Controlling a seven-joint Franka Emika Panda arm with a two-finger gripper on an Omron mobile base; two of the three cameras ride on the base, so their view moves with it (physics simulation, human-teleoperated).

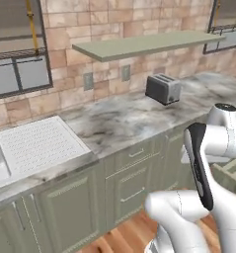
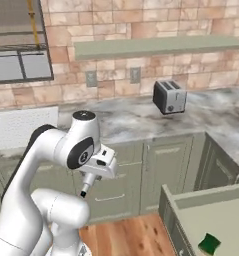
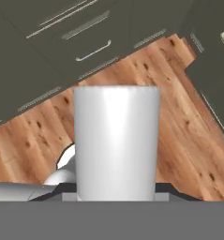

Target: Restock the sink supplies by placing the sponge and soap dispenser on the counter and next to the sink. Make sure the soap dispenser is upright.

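Soap dispenser point(image 3: 116, 143) clamped in claw point(image 2: 84, 192), above wooden floor point(image 3: 179, 117); judged light, rigid, slippery; gripped mid-body.

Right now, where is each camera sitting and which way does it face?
Left base view: behind the arm, left; faces the counter, sink and toaster; arm lower right.
Right base view: behind, right; faces the same counter; arm lower left, gripper pointing down.
Hand view: on the hand; looks past the held soap dispenser at floor and cabinets.
Both base views share the toaster and shelf.
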